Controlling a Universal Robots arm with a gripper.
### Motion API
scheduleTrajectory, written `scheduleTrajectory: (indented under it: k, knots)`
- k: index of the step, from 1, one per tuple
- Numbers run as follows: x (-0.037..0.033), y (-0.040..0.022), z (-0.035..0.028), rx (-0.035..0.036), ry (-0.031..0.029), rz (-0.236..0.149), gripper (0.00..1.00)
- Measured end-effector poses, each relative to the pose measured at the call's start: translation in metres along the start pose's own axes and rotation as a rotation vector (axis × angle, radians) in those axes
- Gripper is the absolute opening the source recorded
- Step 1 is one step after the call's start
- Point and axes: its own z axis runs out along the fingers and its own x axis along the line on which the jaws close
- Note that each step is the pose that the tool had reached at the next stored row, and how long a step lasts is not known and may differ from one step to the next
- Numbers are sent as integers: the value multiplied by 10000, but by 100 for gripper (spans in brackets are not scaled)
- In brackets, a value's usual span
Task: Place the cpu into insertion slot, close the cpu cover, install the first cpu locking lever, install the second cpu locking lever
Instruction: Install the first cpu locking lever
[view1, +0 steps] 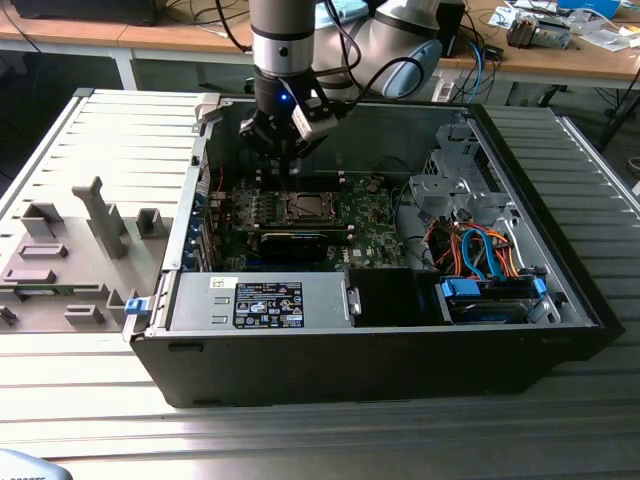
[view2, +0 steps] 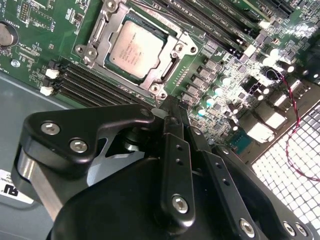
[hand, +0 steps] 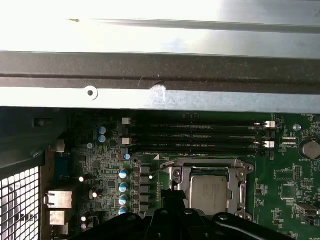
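As the exterior view showed, the gripper (view1: 285, 150) hovered inside the open computer case (view1: 400, 370), just above the insertion slot (view1: 305, 208) on the green motherboard (view1: 375, 235). In the second wrist view, the jaws were pressed together and held nothing; the cpu (view2: 136, 48) already sat in the slot, with the cpu cover (view2: 107, 22) framing it. In the first wrist view, the cpu (hand: 209, 192) lay beside the memory slots (hand: 195, 137). Judging by this, a lever would need steady downward pressure.
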Motion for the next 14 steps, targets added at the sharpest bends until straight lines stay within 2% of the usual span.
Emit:
scheduleTrajectory:
  k: [14]
  knots:
    - [13, 21, 0, 0, 0, 1, 11]
